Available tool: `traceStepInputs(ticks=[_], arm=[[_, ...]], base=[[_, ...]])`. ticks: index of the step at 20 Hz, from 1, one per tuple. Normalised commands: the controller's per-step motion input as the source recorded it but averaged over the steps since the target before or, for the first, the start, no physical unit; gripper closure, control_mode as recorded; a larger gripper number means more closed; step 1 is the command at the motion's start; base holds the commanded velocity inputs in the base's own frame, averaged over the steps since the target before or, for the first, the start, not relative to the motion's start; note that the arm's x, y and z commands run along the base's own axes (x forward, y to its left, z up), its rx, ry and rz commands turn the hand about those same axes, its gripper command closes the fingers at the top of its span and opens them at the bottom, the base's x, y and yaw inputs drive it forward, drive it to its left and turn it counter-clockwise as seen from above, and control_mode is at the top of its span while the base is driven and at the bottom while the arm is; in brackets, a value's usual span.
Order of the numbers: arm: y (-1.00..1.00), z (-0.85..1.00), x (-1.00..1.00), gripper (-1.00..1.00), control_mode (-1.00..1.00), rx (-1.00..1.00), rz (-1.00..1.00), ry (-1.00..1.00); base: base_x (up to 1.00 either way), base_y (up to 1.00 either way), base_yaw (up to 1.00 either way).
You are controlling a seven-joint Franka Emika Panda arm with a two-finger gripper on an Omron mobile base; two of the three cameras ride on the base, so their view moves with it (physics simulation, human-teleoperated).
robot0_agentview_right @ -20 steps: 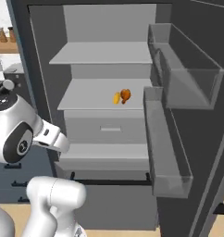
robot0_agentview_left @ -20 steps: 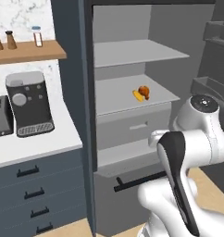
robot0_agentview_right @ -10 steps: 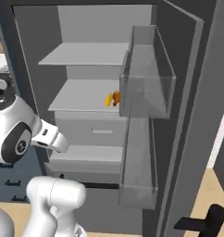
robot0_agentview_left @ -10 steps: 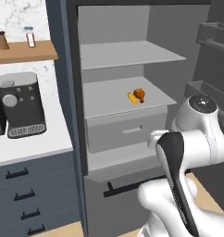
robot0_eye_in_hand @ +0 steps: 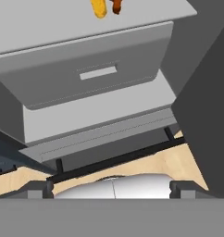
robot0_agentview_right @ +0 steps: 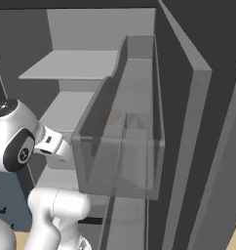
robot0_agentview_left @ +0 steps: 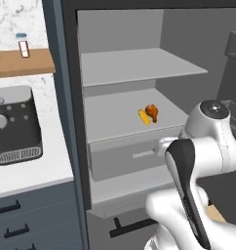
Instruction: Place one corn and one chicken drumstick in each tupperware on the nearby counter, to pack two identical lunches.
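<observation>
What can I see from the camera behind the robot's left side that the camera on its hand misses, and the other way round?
The left base view alone takes in the black coffee machine on the white countertop, the wooden wall shelf and the robot's white arm. The hand view alone takes in the light wooden floor and the open gripper. Both share the bright yellow corn cob beside the orange-brown chicken drumstick on a grey fridge shelf, above the grey drawer.

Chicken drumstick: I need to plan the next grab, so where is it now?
The chicken drumstick lies on the open fridge's middle shelf, just right of the yellow corn, above the drawer.
</observation>
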Motion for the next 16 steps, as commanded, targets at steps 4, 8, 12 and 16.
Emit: traceStepInputs(ticks=[4,8,12,16], arm=[[0.00,0.00,0.00,-1.00,1.00,0.00,0.00,0.00],[-0.01,-0.15,0.16,-1.00,-1.00,0.00,0.00,-0.02],[0.00,-0.31,0.52,-1.00,-1.00,0.00,0.00,-0.13],[-0.01,-0.14,0.52,-1.00,-1.00,-0.01,0.00,-0.24]], base=[[0.16,-0.08,-0.04],[0.08,-0.05,-0.01],[0.00,0.00,0.00],[0.00,0.00,0.00]])
